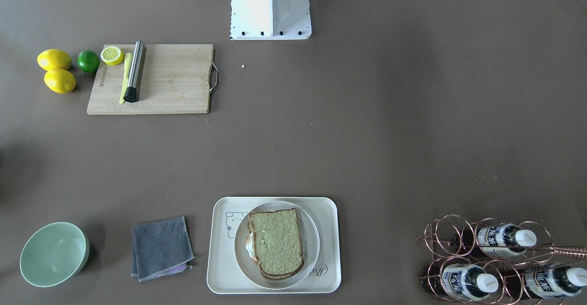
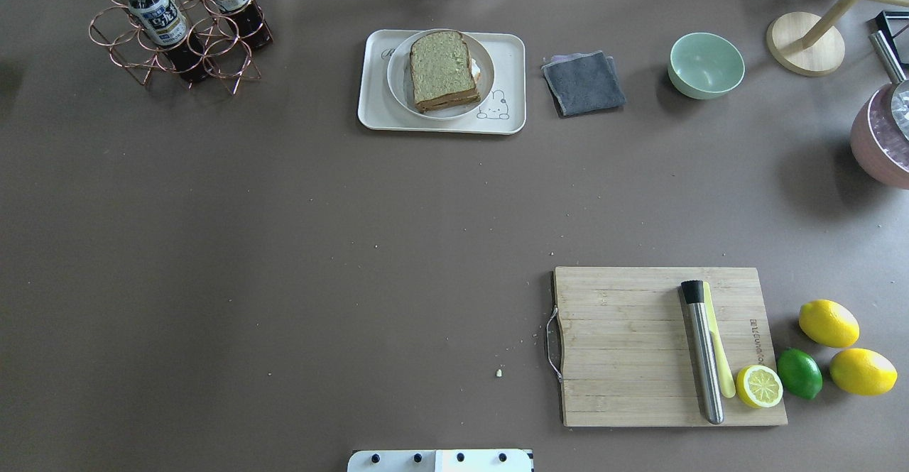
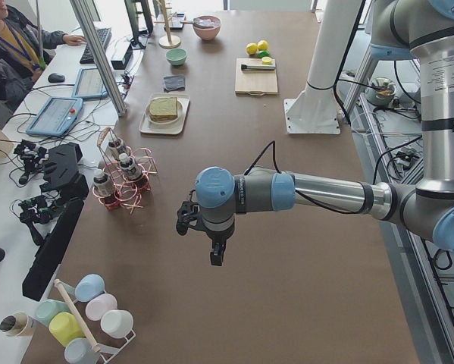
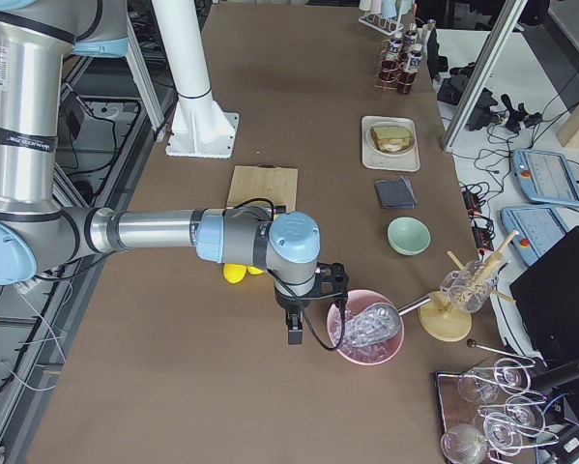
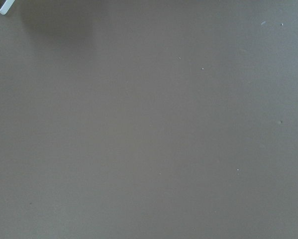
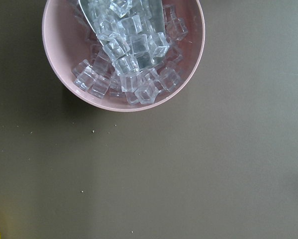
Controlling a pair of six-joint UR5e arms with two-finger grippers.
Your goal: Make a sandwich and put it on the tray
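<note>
The left end effector (image 3: 217,258) and right end effector (image 4: 295,334) point downward.

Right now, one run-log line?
sandwich: assembled, on plate | plate: on tray | left gripper, right gripper: away from tray, state unreadable

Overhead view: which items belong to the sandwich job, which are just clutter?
Job: sandwich, white plate under it, tray.

Lying about: cutting board, steel tool, half lemon, lemons, lime, green bowl, grey cloth, racked bottles, ice bowl.
</note>
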